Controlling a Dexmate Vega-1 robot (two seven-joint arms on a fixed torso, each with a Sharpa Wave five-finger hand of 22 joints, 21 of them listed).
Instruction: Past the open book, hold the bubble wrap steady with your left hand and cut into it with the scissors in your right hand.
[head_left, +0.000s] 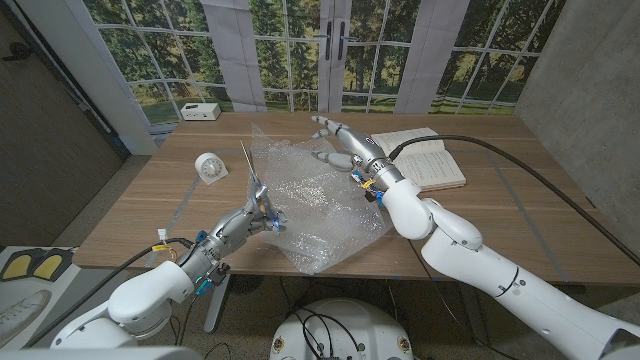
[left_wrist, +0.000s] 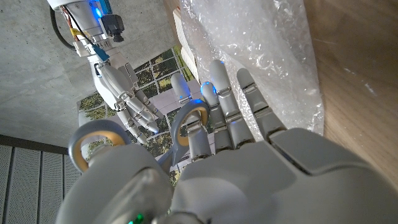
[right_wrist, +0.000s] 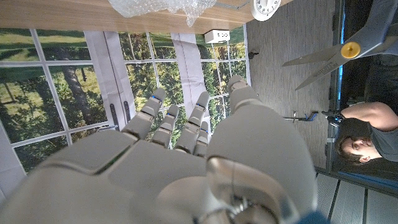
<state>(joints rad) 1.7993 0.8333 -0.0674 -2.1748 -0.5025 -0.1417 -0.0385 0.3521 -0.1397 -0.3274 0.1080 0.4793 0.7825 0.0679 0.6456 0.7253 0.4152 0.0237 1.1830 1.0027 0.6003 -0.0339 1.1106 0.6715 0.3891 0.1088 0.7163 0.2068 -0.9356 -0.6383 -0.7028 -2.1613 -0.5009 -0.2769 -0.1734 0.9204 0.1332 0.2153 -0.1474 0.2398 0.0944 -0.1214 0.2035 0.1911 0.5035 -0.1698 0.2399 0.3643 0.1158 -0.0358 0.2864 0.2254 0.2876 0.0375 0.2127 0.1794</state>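
Since it's nearest, left hand (head_left: 258, 215): wrapped around the scissors (head_left: 250, 172) through the handle loops, blades pointing up and slightly parted.
Bubble wrap (head_left: 325, 210): crumpled sheet mid-table, near corner hanging past the table (head_left: 130, 215) edge, just beside the left hand.
Right hand (head_left: 340, 142): fingers spread, holding nothing, over the wrap's far edge; it's not touching.
Open book (head_left: 437, 160): just beside the right hand.
White clock (head_left: 211, 168): left of the wrap.

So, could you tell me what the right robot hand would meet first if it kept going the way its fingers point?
Probably nothing close: the right robot hand hovers over the bubble wrap, fingers aimed past the table's far edge toward the windows.
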